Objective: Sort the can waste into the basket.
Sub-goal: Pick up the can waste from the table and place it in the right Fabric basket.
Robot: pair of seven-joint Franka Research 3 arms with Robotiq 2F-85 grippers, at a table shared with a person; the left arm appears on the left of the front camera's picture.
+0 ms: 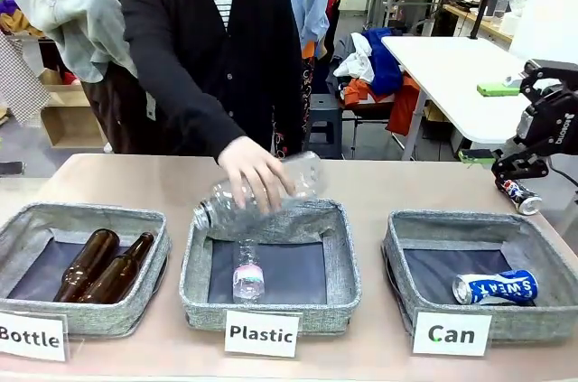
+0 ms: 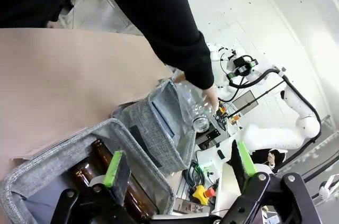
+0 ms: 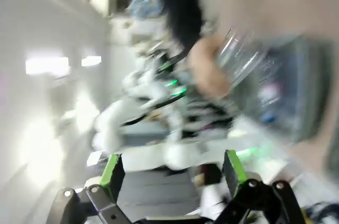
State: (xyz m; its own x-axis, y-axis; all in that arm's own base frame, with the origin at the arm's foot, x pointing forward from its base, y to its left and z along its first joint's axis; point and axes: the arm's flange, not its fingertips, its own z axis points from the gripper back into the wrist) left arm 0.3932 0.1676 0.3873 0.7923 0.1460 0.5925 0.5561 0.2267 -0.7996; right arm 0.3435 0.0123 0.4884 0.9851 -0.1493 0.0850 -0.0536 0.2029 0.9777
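Blue-and-white can lies on its side in the Can basket — sorted. Black can rests on the table just beneath the right gripper, fingers spread, apparently for pickup. Left gripper — spread, empty — hangs beside the Bottle basket.

A robot test lab in a cluttered workroom: a beige desk carries three grey baskets with printed cards. Heaped clothes fill the upper left of the frame, and a white desk stands at the upper right.
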